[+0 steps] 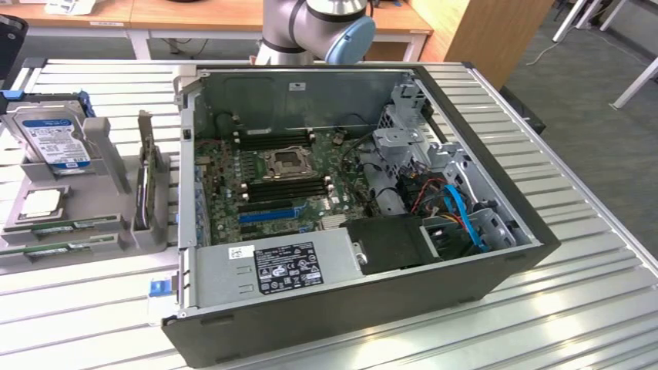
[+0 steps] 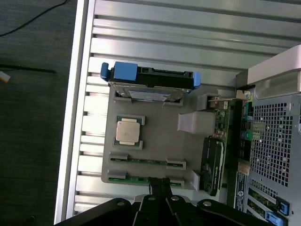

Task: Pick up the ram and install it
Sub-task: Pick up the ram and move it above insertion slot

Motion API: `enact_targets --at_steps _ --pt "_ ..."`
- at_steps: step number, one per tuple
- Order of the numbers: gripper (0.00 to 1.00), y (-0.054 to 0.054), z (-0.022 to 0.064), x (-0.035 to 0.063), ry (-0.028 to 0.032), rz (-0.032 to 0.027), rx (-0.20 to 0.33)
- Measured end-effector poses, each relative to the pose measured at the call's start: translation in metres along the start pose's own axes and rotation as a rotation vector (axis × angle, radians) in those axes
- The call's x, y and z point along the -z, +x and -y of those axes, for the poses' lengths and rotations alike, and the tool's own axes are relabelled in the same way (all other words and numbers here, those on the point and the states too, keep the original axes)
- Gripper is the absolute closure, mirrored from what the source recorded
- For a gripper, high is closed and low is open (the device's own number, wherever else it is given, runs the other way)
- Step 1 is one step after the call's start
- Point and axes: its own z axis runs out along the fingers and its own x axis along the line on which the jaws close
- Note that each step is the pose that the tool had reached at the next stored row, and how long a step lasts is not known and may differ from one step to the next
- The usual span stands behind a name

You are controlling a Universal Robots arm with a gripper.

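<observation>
Slatted table (image 2: 188, 33) bears one tray (image 2: 160, 136); two ram sticks (image 2: 146, 160) (image 2: 138, 178), one processor (image 2: 128, 132).

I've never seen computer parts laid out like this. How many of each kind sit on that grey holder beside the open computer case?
On the grey holder:
ram sticks: 2
hard drive: 1
processor chip: 1
expansion card, standing on edge: 1
Total: 5
</observation>
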Motion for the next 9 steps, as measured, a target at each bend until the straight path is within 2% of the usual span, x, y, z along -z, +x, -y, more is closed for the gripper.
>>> enact_targets --at_steps 9 --pt "0.9 0.0 0.0 -0.0001 -0.0015 -0.0029 0.063"
